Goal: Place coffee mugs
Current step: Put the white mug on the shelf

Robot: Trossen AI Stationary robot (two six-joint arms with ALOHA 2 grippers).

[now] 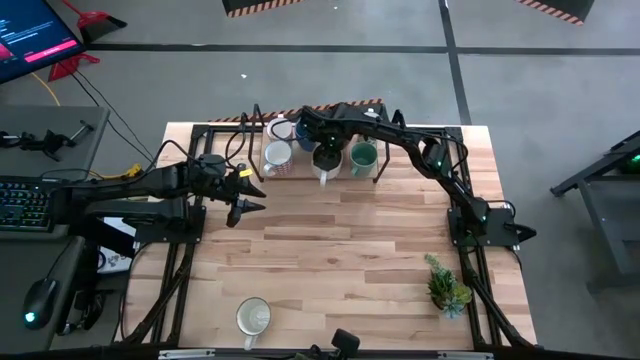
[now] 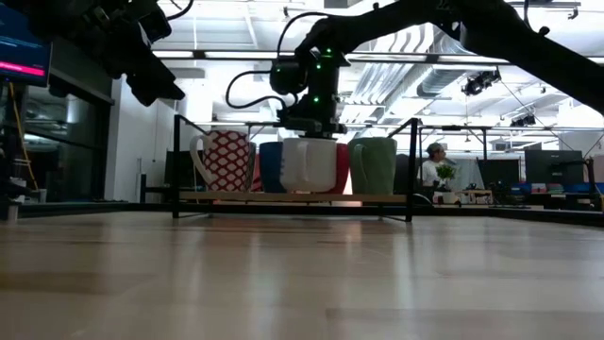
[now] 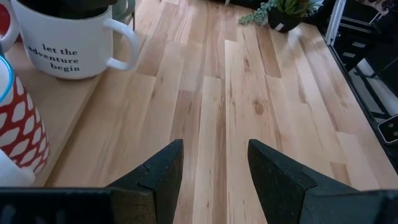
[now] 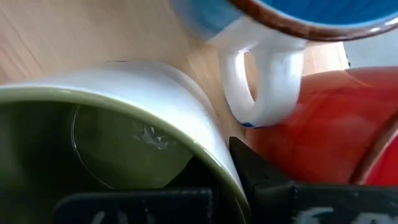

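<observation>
Mugs gathered on a low wooden rack (image 2: 283, 197) at 12 o'clock on the table (image 1: 380, 260), all upright, long axes vertical, mouths up. White mug (image 3: 62, 53) with black lettering at the rack's front edge, handle toward 6 o'clock. Right gripper (image 1: 326, 153) directly above it, jaws closed narrow on the rim, one finger inside the greenish interior (seen from the right wrist). Red-and-white patterned mug (image 2: 225, 161) just beside it at 9 o'clock, teal green mug (image 1: 362, 155) just beside it at 3 o'clock. Blue mug (image 4: 292, 12) with a white handle and red mug (image 4: 336, 124) close behind, toward 12 o'clock; hard to say whether those two touch.

One cream mug (image 1: 253, 317) alone near the table's 7 o'clock edge, well apart from the rack, upright, handle toward 6 o'clock.

Left gripper (image 1: 245, 195) at about 9 o'clock, over bare wood near the rack, jaws part open, holding nothing.

Surface of pale wooden planks, grain running from 9 to 3 o'clock. Small spiky potted plant (image 1: 447, 285) at 4 o'clock. Beyond the table: grey floor, a lit monitor (image 1: 30, 40) and a keyboard (image 1: 25, 200) off the 9 o'clock side, ceiling ducts, and a seated person (image 2: 436, 156) far back in the room.
</observation>
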